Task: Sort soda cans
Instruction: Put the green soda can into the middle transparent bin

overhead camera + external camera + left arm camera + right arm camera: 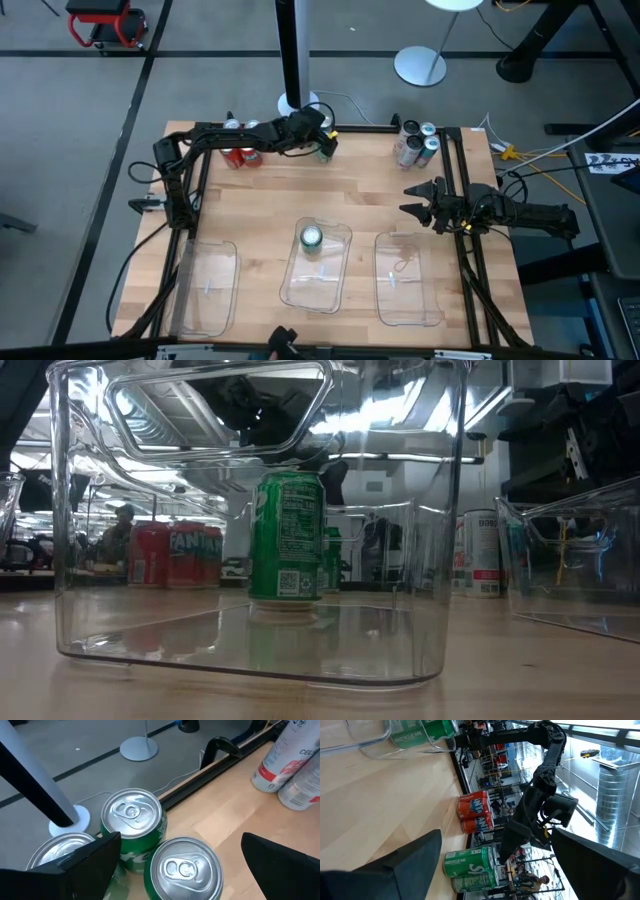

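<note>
Middle tray [440, 610] w/ green can [286, 535]; left gripper [322, 140] open over green cans [185, 870]

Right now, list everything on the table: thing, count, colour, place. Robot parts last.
Trays: three, clear plastic, in a row along the near edge.
Green can in tray: one, standing upright in the middle tray.
Green cans at back: at least three, back edge near the middle, under the left arm.
Red cans: at least two, back left; exact count hidden by the arm.
Other cans: four, two grey with red marks, two teal, back right corner.
Left gripper: jaws open, over the green cans at back.
Right gripper: jaws open, empty, by the right edge.
</note>
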Motion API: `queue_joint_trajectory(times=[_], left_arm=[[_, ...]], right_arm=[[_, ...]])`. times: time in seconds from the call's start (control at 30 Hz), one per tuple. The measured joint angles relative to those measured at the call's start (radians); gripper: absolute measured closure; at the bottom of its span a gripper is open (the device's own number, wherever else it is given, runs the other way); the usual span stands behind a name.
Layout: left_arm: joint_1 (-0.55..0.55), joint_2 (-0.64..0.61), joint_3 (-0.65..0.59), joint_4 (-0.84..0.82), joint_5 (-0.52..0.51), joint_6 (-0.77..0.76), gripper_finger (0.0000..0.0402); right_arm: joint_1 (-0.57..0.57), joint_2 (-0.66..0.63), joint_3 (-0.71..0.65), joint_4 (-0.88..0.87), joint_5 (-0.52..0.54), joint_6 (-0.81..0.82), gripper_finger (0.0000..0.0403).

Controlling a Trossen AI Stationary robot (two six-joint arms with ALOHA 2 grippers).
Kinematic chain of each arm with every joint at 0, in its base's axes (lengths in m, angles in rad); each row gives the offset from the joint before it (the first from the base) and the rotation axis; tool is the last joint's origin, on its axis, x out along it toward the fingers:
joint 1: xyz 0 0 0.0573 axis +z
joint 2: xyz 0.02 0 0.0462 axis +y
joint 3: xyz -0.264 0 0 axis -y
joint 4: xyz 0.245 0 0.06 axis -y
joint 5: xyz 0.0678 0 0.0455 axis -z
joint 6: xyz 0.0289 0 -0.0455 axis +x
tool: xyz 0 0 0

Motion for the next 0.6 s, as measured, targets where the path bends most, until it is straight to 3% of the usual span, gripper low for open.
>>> queue_joint_trajectory(times=[0.6], left_arm=[[-0.013, 0.066, -0.002, 0.007, 0.024, -0.011, 0.0002]], right_arm=[[0.000, 0.001, 0.000, -0.001, -0.010, 0.000, 0.0027]])
